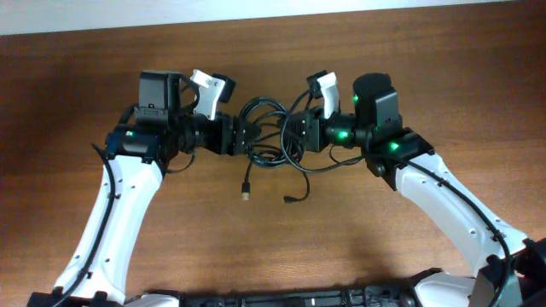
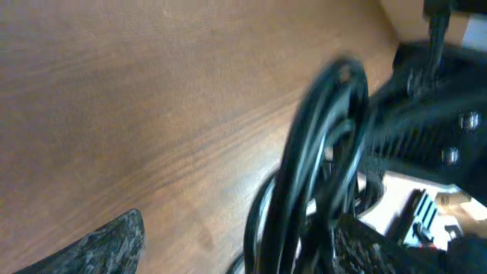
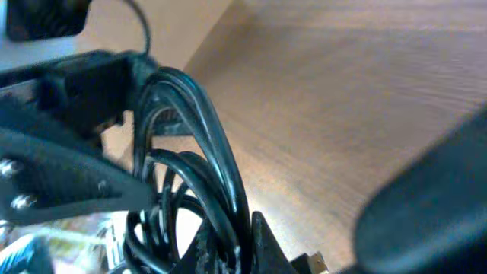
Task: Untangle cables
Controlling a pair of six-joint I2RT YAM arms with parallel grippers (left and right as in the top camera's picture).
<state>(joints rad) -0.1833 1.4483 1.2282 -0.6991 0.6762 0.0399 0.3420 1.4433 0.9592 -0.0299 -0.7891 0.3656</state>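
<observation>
The black cables [image 1: 275, 159] form a tangled bundle of loops at the table's middle, between my two grippers. Two plug ends trail toward me, one [image 1: 246, 193] on the left and one [image 1: 290, 199] on the right. My left gripper [image 1: 246, 135] is open. In the left wrist view its fingers [image 2: 240, 247] stand wide apart, and the cable loops [image 2: 319, 144] lie against the right finger. My right gripper [image 1: 295, 135] faces it from the other side. In the right wrist view its fingers [image 3: 240, 247] are shut, with cable loops hanging over them.
The brown wooden table [image 1: 256, 247] lies under everything. The two arms reach in from the left and right and nearly meet over the bundle. A blurred dark shape [image 3: 434, 198] fills the right wrist view's lower right. A gold-tipped plug [image 3: 316, 263] shows at its bottom edge.
</observation>
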